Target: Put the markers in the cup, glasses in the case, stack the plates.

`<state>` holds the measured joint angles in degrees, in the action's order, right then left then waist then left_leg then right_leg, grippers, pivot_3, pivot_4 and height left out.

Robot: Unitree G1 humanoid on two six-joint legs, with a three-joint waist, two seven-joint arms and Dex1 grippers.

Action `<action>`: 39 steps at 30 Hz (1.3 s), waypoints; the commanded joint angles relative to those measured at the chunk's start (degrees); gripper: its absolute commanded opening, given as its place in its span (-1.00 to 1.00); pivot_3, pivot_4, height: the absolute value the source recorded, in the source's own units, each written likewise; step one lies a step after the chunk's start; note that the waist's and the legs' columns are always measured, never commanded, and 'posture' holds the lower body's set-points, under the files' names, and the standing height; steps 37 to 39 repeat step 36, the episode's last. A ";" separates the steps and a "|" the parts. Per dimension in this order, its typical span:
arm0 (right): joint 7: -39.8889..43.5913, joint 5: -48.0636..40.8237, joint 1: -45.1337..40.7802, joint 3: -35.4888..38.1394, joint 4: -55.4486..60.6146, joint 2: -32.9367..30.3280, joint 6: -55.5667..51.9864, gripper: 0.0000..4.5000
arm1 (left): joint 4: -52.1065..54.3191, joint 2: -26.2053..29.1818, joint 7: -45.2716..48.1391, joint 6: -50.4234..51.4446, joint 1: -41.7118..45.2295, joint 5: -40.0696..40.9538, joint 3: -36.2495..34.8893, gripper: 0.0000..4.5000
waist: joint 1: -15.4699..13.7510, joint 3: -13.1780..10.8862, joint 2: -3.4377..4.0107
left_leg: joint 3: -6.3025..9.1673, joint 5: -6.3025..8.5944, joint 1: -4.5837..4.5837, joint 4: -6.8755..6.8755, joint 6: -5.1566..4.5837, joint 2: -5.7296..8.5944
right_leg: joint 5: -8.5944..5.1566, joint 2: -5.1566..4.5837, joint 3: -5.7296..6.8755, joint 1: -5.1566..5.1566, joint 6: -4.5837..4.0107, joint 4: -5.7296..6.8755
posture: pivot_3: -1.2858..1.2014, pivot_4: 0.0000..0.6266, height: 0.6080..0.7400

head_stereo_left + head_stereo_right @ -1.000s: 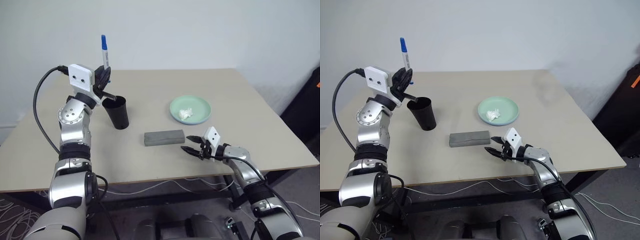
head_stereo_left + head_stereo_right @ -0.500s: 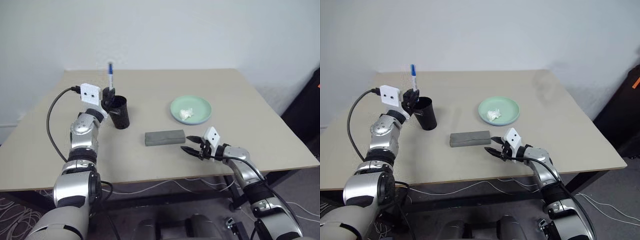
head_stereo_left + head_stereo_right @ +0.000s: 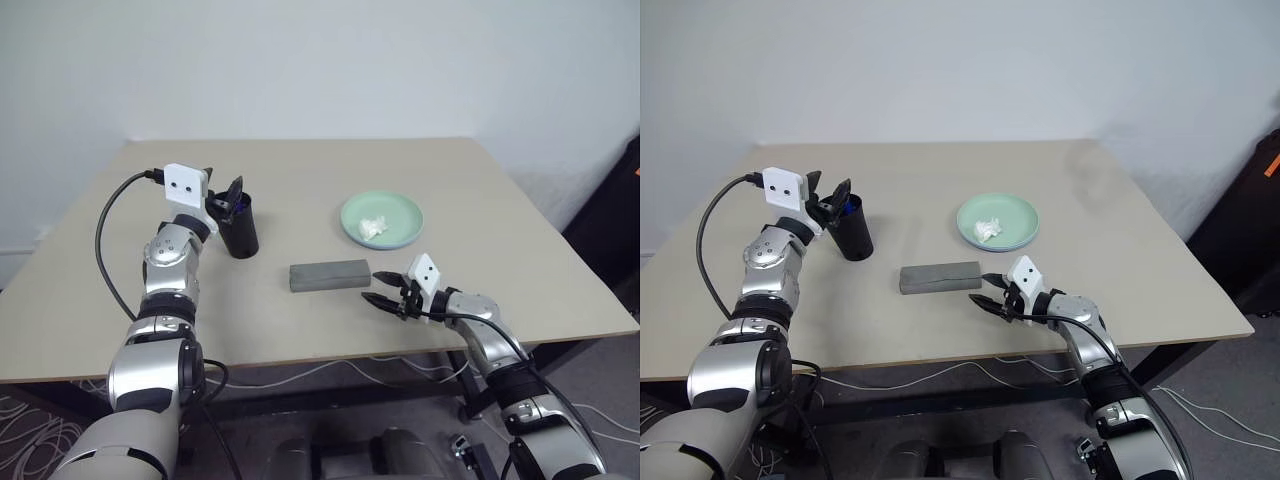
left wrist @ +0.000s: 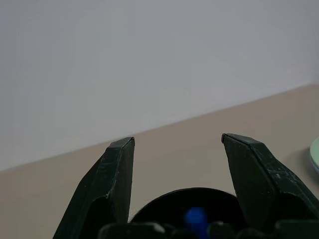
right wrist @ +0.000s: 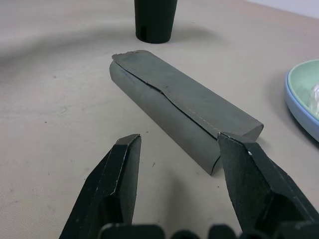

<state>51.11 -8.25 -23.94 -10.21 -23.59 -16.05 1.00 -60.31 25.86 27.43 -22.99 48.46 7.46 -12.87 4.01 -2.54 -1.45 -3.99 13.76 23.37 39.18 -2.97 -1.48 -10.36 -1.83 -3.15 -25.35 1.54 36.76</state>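
Left gripper [image 3: 224,196] sits right at the rim of the cup [image 3: 239,231], on its left side, and I can see its two fingers [image 4: 115,184] spread apart with nothing between them. From the left wrist camera I look out at a shallow slant past those fingers, with the wall and table ahead and, at the bottom of the view, the cup's dark mouth, where the blue cap of a marker [image 4: 195,217] shows inside. I cannot make out the black-capped marker in there.

Over on my right, the right gripper [image 3: 381,287] hovers low over the table [image 3: 300,180], just beside the near end of the case [image 3: 329,275]. Its jaws stand apart and hold nothing; in the right wrist view the case [image 5: 184,107] lies lengthwise just past the fingertips [image 5: 130,142], not touching them, with its lid shut.

I see the case lying flat on the table between the cup and the right gripper, well apart from the cup. Behind it and to the right, the mint green plate [image 3: 381,219] rests stacked on the light blue plate [image 5: 299,109], whose edge peeks out underneath. A small white paper wad [image 3: 372,227] lies on the green plate. I cannot see the glasses; the closed case hides its contents.
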 commanded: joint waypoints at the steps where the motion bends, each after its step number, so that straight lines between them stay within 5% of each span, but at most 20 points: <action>1: -0.61 -0.48 -1.18 1.80 0.86 -0.53 1.34 0.18 | 6.77 -0.03 1.86 0.37 -1.47 2.48 -0.96 0.29 | 0.01 0.00 0.00 | 0.00 0.00 0.00 0.00 0.00 -0.01 | 0.00 0.00 0.00 0.00 0.00 0.00 | 0.03 -1.00 1.00; 4: -1.16 -0.92 -1.60 2.72 1.36 -0.77 0.97 0.18 | 13.99 0.18 5.91 3.82 -5.18 5.46 -1.09 0.29 | 0.03 0.00 0.00 | 0.00 0.00 0.00 -0.01 0.01 -0.03 | 0.00 0.00 0.00 -0.01 0.00 0.00 | 0.03 -1.00 1.00; 14: 4.00 -7.25 -3.31 9.80 2.35 -8.36 -4.36 0.18 | 58.78 9.11 22.34 33.71 -36.44 21.43 -0.10 0.29 | 0.18 -0.03 0.11 | -0.08 0.02 -0.10 -0.14 0.02 -0.43 | -0.10 -0.06 -0.14 -0.03 -0.17 -0.03 | 0.03 -1.00 1.00; 20: 8.34 -8.91 -4.79 11.74 -0.64 -11.53 -5.72 0.18 | 60.07 9.23 20.84 32.40 -44.50 17.48 -0.23 0.29 | 0.10 -0.05 0.13 | -0.08 0.04 -0.73 -0.36 0.05 -0.44 | -0.10 -0.23 -0.08 0.31 -0.21 -0.07 | 0.03 -1.00 1.00; 39: 11.85 -7.72 -3.42 12.60 -4.25 -14.13 -4.18 0.18 | 59.65 0.10 11.66 27.84 -46.18 13.11 1.05 0.29 | 0.10 -0.05 0.19 | -0.23 0.03 -0.67 -0.58 0.04 -0.23 | -0.03 -0.94 0.66 0.10 -0.30 -0.14 | 0.03 -1.00 1.00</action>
